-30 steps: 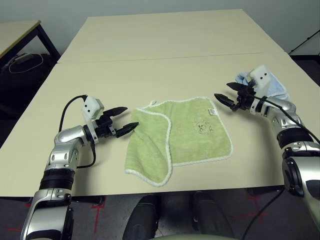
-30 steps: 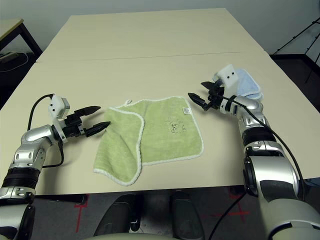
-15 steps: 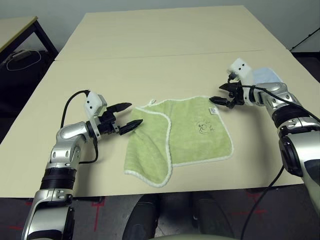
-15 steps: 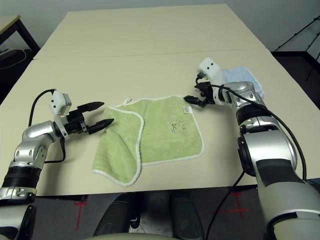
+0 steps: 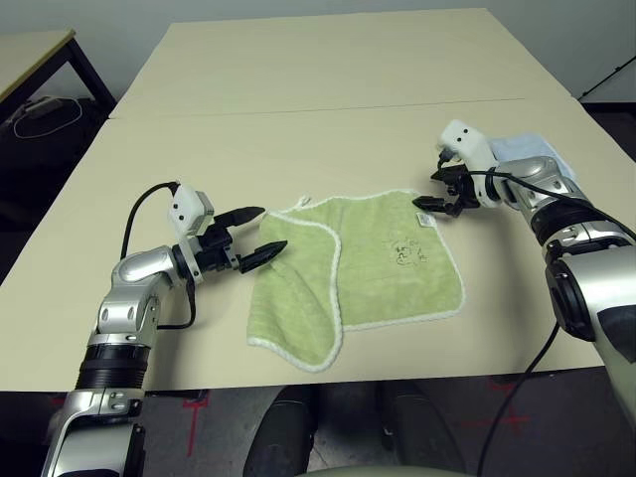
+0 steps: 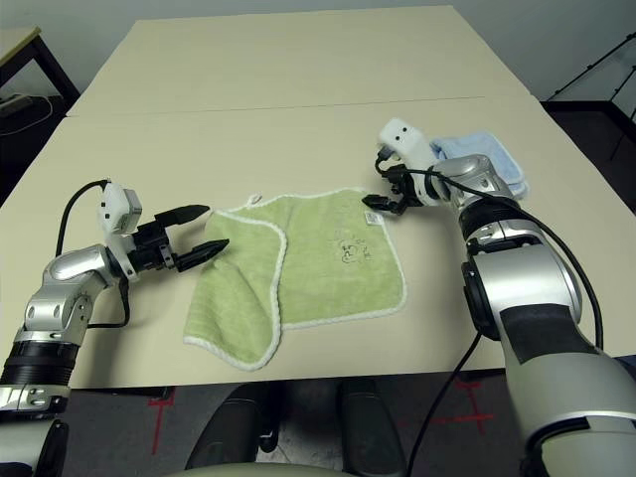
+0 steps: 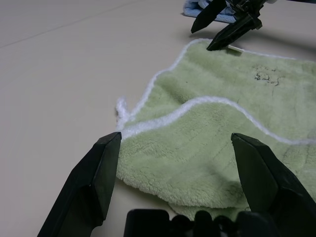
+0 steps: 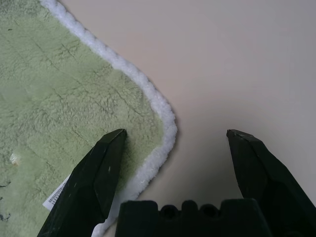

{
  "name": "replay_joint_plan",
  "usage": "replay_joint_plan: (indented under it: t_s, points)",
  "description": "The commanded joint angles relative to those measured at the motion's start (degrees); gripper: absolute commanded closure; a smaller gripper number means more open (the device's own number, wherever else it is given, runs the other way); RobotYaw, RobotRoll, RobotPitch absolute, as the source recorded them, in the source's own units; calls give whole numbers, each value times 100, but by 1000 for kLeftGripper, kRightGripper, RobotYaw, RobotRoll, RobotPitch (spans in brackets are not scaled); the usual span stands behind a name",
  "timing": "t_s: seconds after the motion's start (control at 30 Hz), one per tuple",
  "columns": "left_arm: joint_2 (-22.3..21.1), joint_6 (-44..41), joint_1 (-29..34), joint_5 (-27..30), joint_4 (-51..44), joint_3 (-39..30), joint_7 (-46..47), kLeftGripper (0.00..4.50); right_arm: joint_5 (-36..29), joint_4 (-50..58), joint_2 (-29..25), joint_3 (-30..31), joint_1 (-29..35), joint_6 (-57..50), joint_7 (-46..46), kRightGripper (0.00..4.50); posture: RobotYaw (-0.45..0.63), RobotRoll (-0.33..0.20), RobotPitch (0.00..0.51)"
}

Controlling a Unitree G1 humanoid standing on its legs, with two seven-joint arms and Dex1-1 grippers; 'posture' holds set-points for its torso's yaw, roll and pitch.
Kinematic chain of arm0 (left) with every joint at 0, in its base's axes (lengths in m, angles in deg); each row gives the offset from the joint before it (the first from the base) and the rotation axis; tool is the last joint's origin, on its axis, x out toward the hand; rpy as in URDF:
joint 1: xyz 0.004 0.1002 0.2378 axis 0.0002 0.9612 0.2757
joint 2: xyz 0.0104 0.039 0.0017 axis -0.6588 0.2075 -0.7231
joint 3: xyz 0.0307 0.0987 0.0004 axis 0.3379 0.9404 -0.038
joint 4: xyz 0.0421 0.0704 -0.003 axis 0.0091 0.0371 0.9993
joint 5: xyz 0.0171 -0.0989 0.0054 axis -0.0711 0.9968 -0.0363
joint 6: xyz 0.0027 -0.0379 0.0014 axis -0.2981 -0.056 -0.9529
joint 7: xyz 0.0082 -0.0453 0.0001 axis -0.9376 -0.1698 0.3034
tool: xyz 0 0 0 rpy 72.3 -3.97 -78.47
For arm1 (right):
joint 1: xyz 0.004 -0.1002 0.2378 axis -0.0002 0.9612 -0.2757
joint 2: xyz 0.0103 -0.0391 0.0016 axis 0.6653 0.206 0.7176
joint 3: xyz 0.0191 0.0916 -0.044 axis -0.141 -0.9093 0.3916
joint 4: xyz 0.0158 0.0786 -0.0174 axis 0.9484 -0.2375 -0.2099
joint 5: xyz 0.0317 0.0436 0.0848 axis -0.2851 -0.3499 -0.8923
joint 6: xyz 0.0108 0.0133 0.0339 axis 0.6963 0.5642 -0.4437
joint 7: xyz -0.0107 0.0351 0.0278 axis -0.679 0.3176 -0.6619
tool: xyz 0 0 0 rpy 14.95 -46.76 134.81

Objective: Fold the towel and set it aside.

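Pale table [image 5: 298, 149]: one green towel [image 5: 397, 253], one blue towel [image 6: 477, 147].
Both grippers, left [image 5: 261, 236] and right [image 5: 425, 195], spread wide, nothing grasped.

Light blue towel [image 6: 480, 147] partly hidden, seemingly folded

We see the light green terry cloth towel [image 5: 397, 273] lying near the front edge of the cream rectangular counter [image 5: 298, 149], its left part folded over onto itself. Folded light blue towel [image 6: 482, 152]: farther back, to the right, apart from it. White fabric tag [image 5: 426, 220]: at the green one's far right corner.
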Motion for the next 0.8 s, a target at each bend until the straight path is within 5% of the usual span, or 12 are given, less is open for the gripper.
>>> replay_joint_plan:
  t_s: [0.03, 0.4, 0.8]
  points:
    - [-30, -106, 97, 54, -161, 52, 6, 0, 107, -77, 92, 60, -37, -81, 56, 421, 138, 0, 151]
    - [-28, -231, 55, 67, -264, 82, -18, 0, 180, -75, 132, 58, -48, -149, 45, 4350, 133, 0, 147]
    - [30, -250, -183, 27, -131, 191, -51, 0, -986, 341, -117, -1114, 347, 944, -319, 4485, 92, 0, 139]
